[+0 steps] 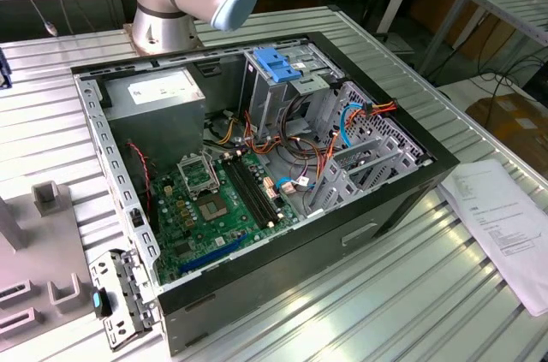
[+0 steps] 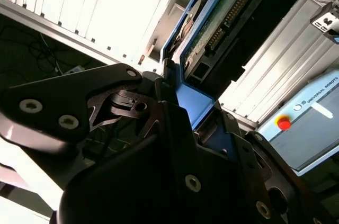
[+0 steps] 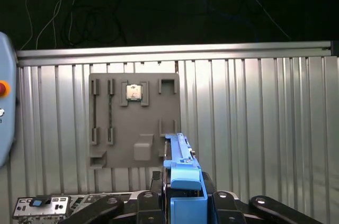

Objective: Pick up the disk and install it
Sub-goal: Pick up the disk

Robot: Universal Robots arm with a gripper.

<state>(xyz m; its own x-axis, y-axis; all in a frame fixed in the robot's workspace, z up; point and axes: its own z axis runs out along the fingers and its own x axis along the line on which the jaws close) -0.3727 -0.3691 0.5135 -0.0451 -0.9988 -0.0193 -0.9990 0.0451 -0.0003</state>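
Note:
The disk (image 2: 212,20), a flat drive with a green circuit board underside and a bright blue carrier rail, is held on edge between the fingers of my gripper (image 2: 177,89), which is shut on it. In the first wrist view the disk's blue rail (image 3: 183,173) sticks out from my gripper (image 3: 183,192), above the ribbed metal table. In the exterior view the open computer case (image 1: 111,174) lies on the table, with a metal drive cage and its blue handle (image 1: 278,62) at the back.
A grey fixture plate (image 3: 135,123) carrying a small chip (image 3: 132,92) lies on the ribbed table (image 3: 254,118). The arm's base (image 1: 167,20) stands behind the case. Papers (image 1: 505,216) lie at the exterior view's right. A pendant with a red button (image 2: 284,123) rests nearby.

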